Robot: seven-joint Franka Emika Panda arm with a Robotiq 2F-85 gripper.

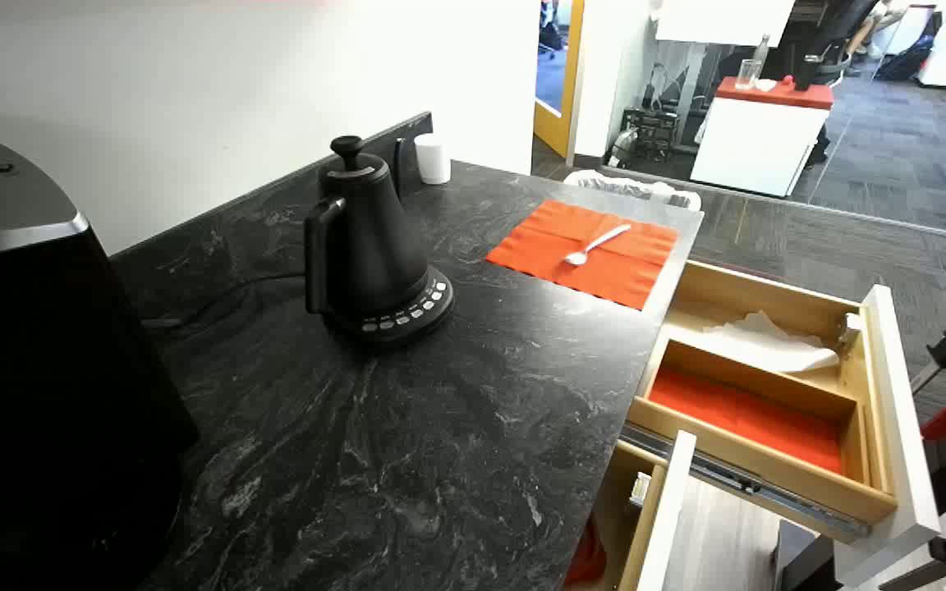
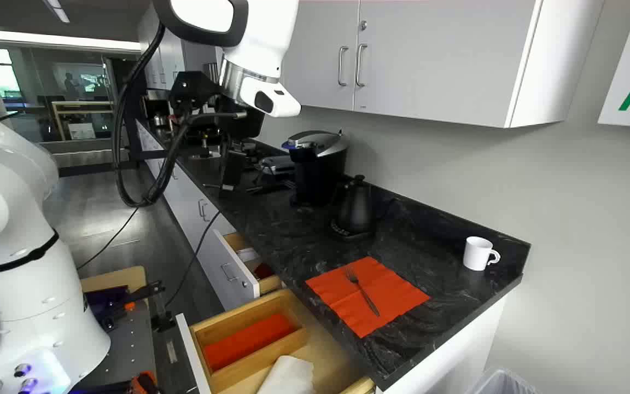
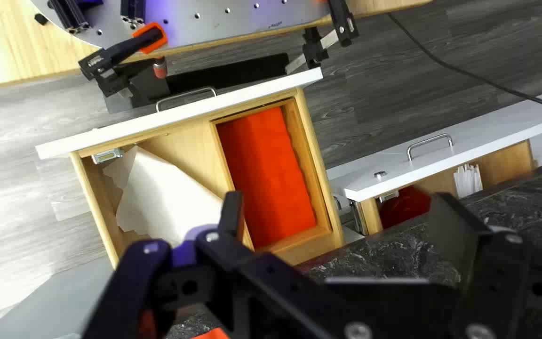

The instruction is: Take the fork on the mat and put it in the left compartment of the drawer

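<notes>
The silvery fork [image 1: 604,238] lies on the orange-red mat [image 1: 522,238] on the dark counter. In an exterior view the fork [image 2: 367,298] lies slantwise across the mat [image 2: 328,290]. The wrist view shows only a mat corner [image 3: 212,334]; the fork is out of that view. The light wooden drawer [image 3: 312,155] is pulled out below the counter; it also shows in both exterior views [image 1: 875,410] [image 2: 238,312]. Its left compartment [image 3: 268,174] has an orange-red floor and holds nothing else visible. My gripper [image 3: 341,221] is open and empty, high above the counter, away from the fork.
A black kettle [image 2: 356,210] and coffee machine [image 2: 318,169] stand along the wall. A white mug [image 2: 476,254] stands near the counter's end. White paper [image 3: 163,202] lies in the drawer's other section. A second drawer [image 3: 440,165] is partly open beside it.
</notes>
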